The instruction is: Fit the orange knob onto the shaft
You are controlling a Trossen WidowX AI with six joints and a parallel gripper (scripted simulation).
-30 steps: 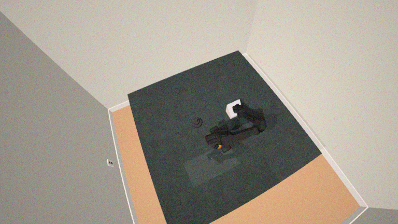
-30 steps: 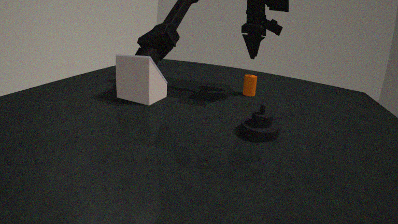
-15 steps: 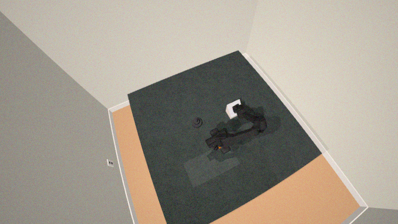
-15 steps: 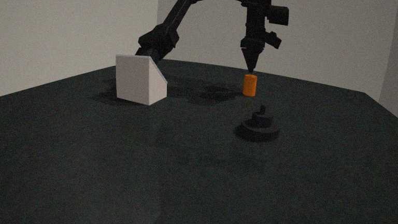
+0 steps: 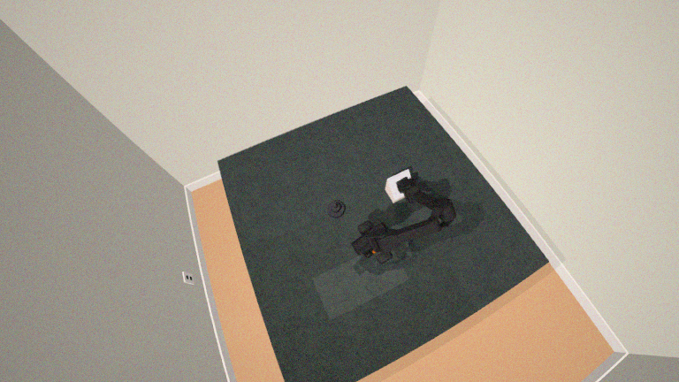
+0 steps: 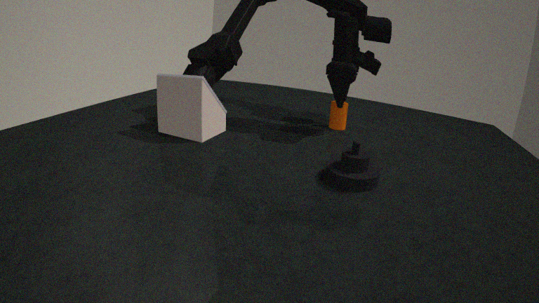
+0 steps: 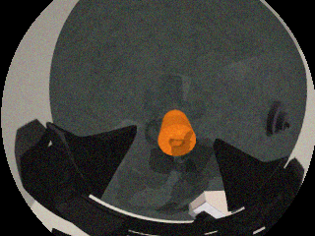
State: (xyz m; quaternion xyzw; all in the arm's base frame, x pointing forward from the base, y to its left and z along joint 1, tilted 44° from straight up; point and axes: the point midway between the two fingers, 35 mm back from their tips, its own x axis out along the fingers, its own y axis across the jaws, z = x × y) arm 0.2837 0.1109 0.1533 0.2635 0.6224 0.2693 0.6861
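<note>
Hovering w/ my jaws (image 5: pixel 377 252) (image 6: pixel 339 105) spread wide, nothing gripped; the orange knob (image 5: pixel 373 251) (image 6: pixel 337 117) (image 7: pixel 176 134), a smooth upright cylinder w/ a holed top, stands on the dark surface (image 5: pixel 320 157) (image 6: pixel 238 224) (image 7: pixel 123 59) between them.

A white block (image 5: pixel 395 189) (image 6: pixel 180 106) (image 7: pixel 215 201) with a sloped side sits on the dark tabletop (image 5: pixel 310 157) (image 6: pixel 158 224) (image 7: pixel 123 54).
</note>
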